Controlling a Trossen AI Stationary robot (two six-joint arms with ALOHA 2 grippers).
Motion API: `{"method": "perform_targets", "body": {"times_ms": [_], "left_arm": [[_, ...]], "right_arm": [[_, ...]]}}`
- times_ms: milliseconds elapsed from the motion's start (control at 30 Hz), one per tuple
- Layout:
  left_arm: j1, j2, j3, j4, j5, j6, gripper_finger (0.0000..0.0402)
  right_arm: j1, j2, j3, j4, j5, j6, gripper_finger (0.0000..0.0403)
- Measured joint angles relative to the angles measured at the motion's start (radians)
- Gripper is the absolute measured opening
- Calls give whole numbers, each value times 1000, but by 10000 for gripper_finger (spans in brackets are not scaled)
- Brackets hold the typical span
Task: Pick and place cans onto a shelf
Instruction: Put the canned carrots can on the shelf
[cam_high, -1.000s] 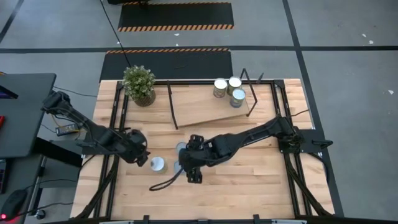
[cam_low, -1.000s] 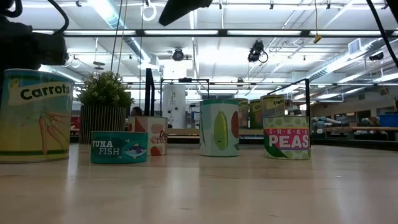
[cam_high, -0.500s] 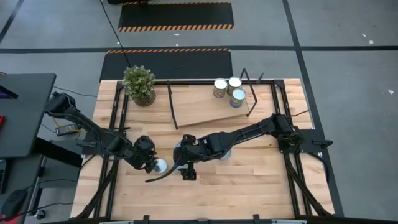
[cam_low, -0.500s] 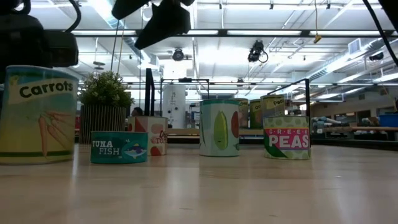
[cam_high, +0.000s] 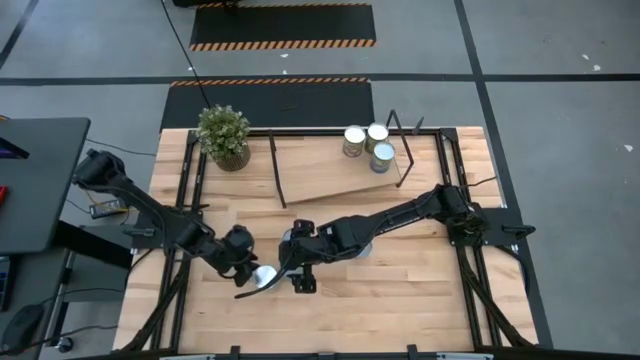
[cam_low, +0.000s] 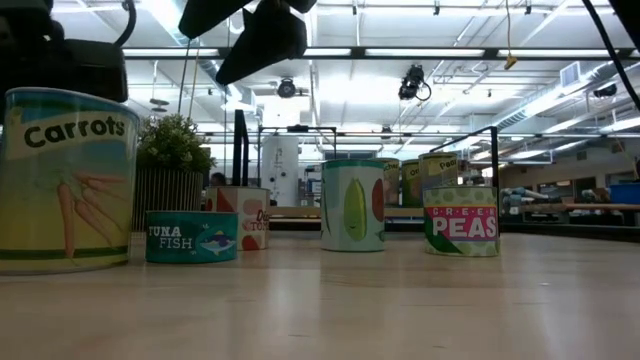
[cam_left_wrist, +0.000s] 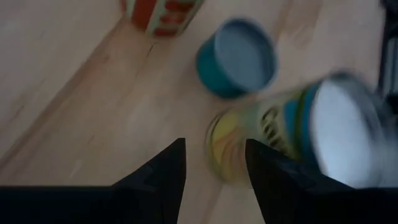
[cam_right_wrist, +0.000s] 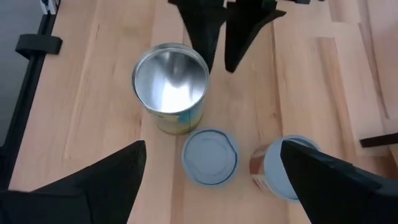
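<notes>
The carrots can (cam_high: 265, 276) stands upright on the tabletop near the front; it also shows in the low view (cam_low: 65, 180). My left gripper (cam_high: 243, 258) is open, right beside it on its left. My right gripper (cam_high: 300, 270) is wide open and empty above a flat blue tuna can (cam_right_wrist: 209, 155) and a red can (cam_right_wrist: 281, 167), both standing on the table. Three cans (cam_high: 368, 145) stand on the light wooden shelf board (cam_high: 330, 180) with its black wire frame at the back. My left gripper has the outer side of one finger (cam_right_wrist: 204, 43) against the carrots can's side wall just below its top rim (cam_right_wrist: 200, 78). The fingers slant down from the table's left. The can stays upright on its base and lies outside the gap between the fingers.
A potted plant (cam_high: 223, 135) stands at the far left corner. A corn can (cam_low: 352, 205) and a green peas can (cam_low: 460, 220) stand farther right on the table. Bare wood lies along the near edge (cam_high: 400, 310).
My left gripper has gone toward the table's right and near edge, and the carrots can has slid upright ahead of it, nearer the front. My right gripper has shifted a little toward the table's left.
</notes>
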Motion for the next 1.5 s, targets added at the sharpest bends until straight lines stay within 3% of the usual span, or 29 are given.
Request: {"method": "perform_targets", "body": {"times_ms": [200,367,733,867,1000,1167,1367,1500], "left_arm": [[1,-42,0,-120,81,0,171],[-30,-42,-1,-28,158,53,171],[-54,-42,-1,48,-152,27,171],[-42,-42,-1,94,-198,29,171],[-26,-56,0,37,-133,76,171],[-23,-100,-1,-81,-81,26,171],[-54,-87,0,-66,88,79,171],[-83,-53,0,-58,56,68,171]], "right_arm": [[4,1,-71,104,-22,9,380],[8,1,-132,165,-24,12,380],[8,1,-145,199,-22,-20,380],[8,1,-145,207,-22,-31,380],[8,1,-145,210,-22,-31,380],[10,1,-145,210,-22,-22,380],[13,1,-145,210,-22,-19,380],[13,1,-145,210,-22,-19,380]]}}
